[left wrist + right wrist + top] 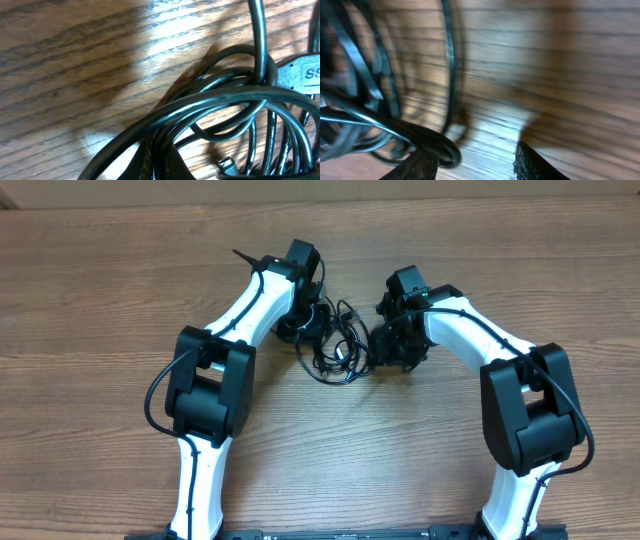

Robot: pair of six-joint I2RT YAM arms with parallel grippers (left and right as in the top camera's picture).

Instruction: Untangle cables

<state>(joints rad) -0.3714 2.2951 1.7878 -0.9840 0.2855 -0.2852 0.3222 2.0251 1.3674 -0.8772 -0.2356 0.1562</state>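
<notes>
Rising from the near edge of the table, the left arm and the right arm are bending inward and reaching toward the far middle of the wood. Between their ends the cables are lying in one loose black tangle on the tabletop, with loops spilling toward the near side. The left gripper is pressing down at the tangle's left edge with its tips together; its own camera is looking so closely at the cords that I cannot tell whether a strand is pinched between them. In that close view several loops are crossing over one another, a grey plug with lettering is lying at the right, and a small plug is poking out near the bottom. The right gripper is hovering at the tangle's right edge, and in its wrist view its fingers are standing apart, with one dark loop curling against the left one and bare wood showing in the gap. Beyond both grippers the table is stretching away to the far edge.
</notes>
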